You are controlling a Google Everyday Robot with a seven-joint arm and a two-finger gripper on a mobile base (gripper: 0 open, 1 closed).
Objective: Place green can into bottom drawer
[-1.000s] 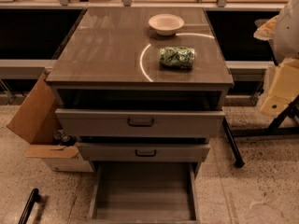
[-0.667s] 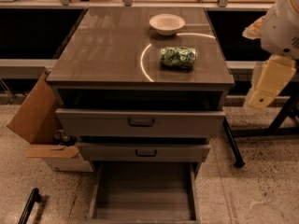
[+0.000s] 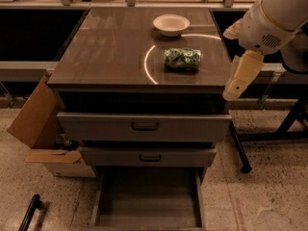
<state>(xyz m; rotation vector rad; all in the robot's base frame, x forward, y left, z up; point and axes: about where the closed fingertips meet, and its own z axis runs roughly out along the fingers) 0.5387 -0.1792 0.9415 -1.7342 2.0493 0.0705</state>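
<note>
**A:** Where is the green can (image 3: 182,59)?

**B:** On the bench (image 3: 106,47), lying on its side towards the right front of the top, its length running left to right. A thin bright arc (image 3: 147,66) of reflected light curves round its left side and on behind it.

**A:** Anything else up there?

**B:** A white bowl (image 3: 171,24), upright, farther back and a little left of the can, well apart from it.

**A:** And the gripper (image 3: 240,78)?

**B:** It hangs from the pale arm (image 3: 272,18) that comes in from the upper right. It sits just off the right edge of the bench, near the front corner, pointing down and slightly left. It is apart from the can, with bare bench top between them. It is released, not clenched.

**A:** The bottom drawer (image 3: 149,201)?

**B:** Pulled out towards the camera at the foot of the cabinet, its flat grey floor in view. Above it are the middle drawer (image 3: 192,157) and the top drawer (image 3: 96,126), each with a black handle at the centre of its front and a dark gap above it.

**A:** Around the cabinet?

**B:** A cardboard box (image 3: 33,119) with its flaps open stands against the left side, on the speckled floor (image 3: 260,196). A black bar (image 3: 30,213) lies at the lower left.
</note>
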